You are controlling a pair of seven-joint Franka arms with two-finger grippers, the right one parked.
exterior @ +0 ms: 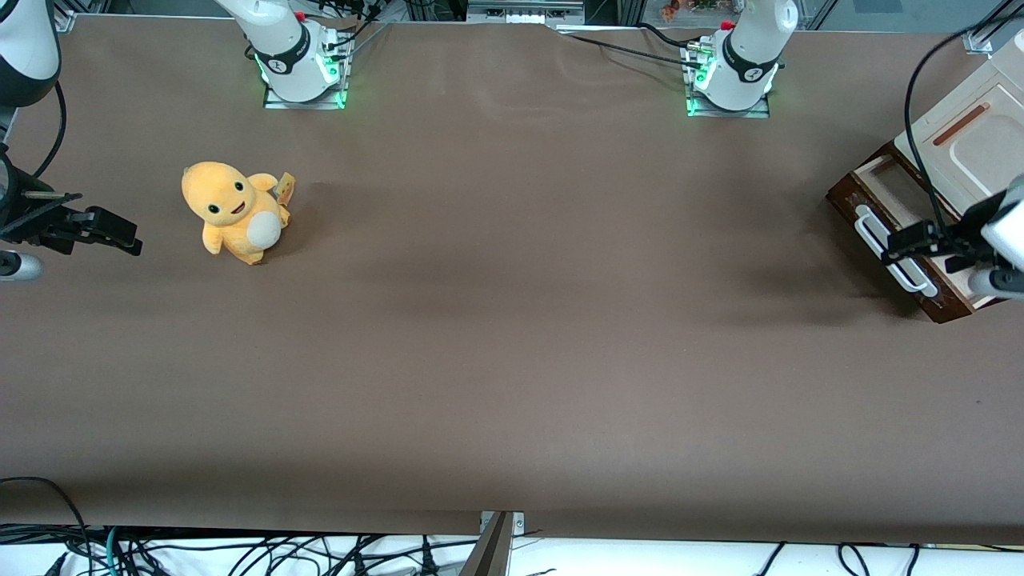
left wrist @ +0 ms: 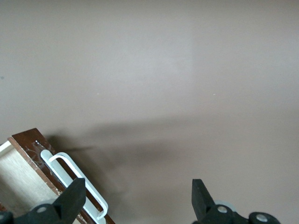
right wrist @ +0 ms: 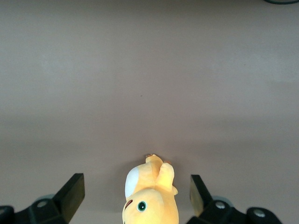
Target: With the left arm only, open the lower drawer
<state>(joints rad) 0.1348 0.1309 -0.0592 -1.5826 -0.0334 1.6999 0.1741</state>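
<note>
Desk [exterior: 512,360]: brown, filling nearly the whole front view.
Toy [exterior: 234,210]: a yellow plush with a white belly, upright in the left-centre of the front view, toward the parked arm's end of the desk.
Bases [exterior: 298,60]: two white arm bases lit green along the upper edge of the front view.
Drawer [exterior: 888,232]: at the right edge of the front view, toward my end of the desk. Its dark brown front stands out from the cabinet, and the pale wood box shows between front and cabinet, so it is partly open.
Handle [exterior: 890,250]: a long white bar on the drawer front; my wrist camera shows it too [left wrist: 77,184].
Cabinet [exterior: 964,128]: cream, upper right of the front view, with an orange-brown bar on its panel above the drawer.
My arm [exterior: 1010,232]: white, coming in from the right edge of the front view.
My tool [exterior: 904,242]: black, over the middle of the handle in the front view. Its fingers [left wrist: 71,198] are spread wide apart and hold nothing; one finger lies over the handle in the wrist picture, and I cannot tell whether it touches.
</note>
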